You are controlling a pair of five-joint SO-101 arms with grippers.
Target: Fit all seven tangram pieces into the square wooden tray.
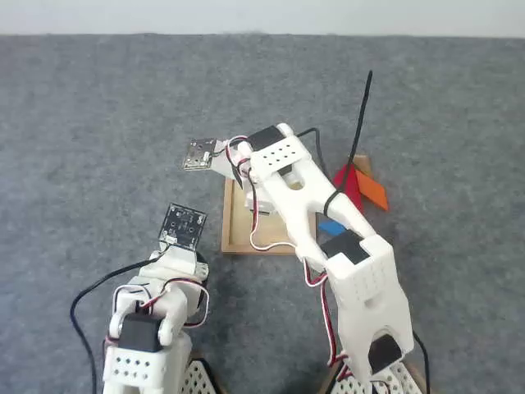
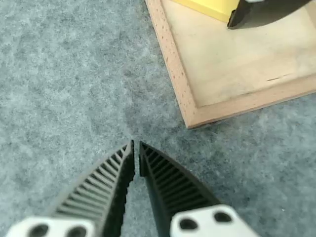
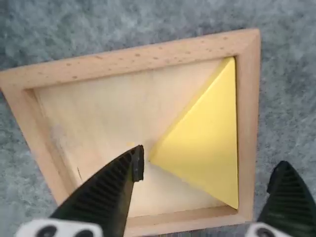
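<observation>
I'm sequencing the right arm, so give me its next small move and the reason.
Probably lift the right gripper clear of the wooden tray and swing toward the red piece, orange piece and blue piece: it is open, and the yellow triangle already lies flat against a tray wall.

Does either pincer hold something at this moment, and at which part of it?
Nothing is held. The right pincer is open over the yellow triangle lying in the tray; the left pincer is shut, empty, over the carpet.

From above, the right arm (image 1: 299,193) hides most of the wooden tray (image 1: 232,226) and parts of the red piece (image 1: 353,193) and blue piece (image 1: 332,227). The left wrist view's edge cuts off the yellow piece (image 2: 207,7).
</observation>
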